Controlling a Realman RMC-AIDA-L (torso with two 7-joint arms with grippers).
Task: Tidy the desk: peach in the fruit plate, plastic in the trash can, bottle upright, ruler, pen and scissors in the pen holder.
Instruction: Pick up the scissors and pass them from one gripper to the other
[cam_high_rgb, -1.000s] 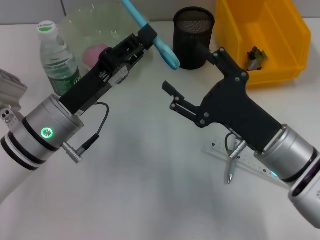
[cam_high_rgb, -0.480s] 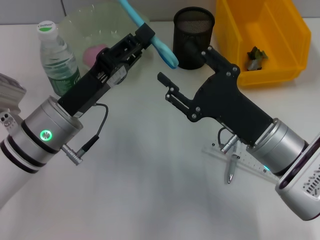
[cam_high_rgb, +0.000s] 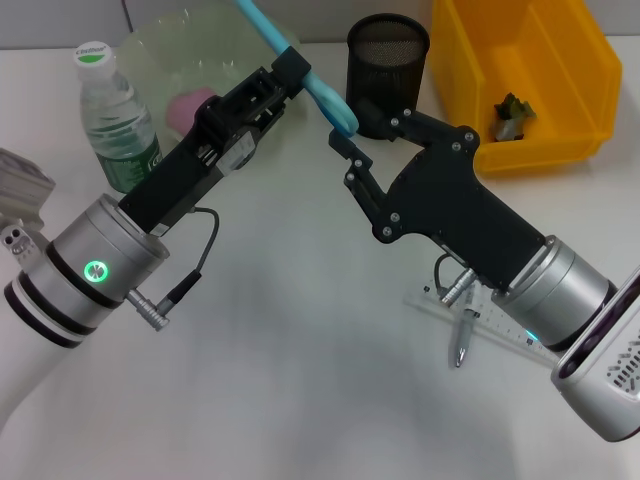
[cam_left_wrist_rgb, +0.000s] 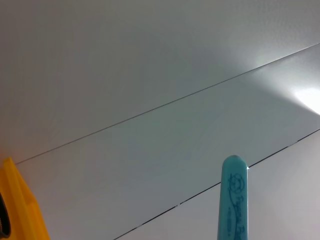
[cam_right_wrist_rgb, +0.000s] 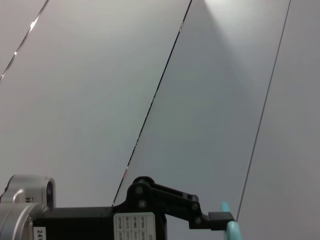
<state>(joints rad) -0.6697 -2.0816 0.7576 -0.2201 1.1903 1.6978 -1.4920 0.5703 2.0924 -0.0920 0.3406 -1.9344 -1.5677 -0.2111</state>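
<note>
My left gripper (cam_high_rgb: 288, 70) is shut on a long light-blue scissors case (cam_high_rgb: 318, 88), held tilted above the table beside the black mesh pen holder (cam_high_rgb: 388, 60). The case's tip shows in the left wrist view (cam_left_wrist_rgb: 232, 200). My right gripper (cam_high_rgb: 346, 158) is closing, its fingers just below the case's lower end. The left gripper also shows in the right wrist view (cam_right_wrist_rgb: 220, 218). A clear ruler (cam_high_rgb: 495, 322) and a pen (cam_high_rgb: 465, 335) lie on the table under my right arm. A pink peach (cam_high_rgb: 190, 105) sits in the green plate (cam_high_rgb: 160, 50). The bottle (cam_high_rgb: 115, 115) stands upright.
A yellow bin (cam_high_rgb: 545, 60) at the back right holds a crumpled bit of plastic (cam_high_rgb: 512, 108). Both arms cross the middle of the white table.
My right gripper is closing at the lower end of the light-blue case. My left arm has hardly moved.
</note>
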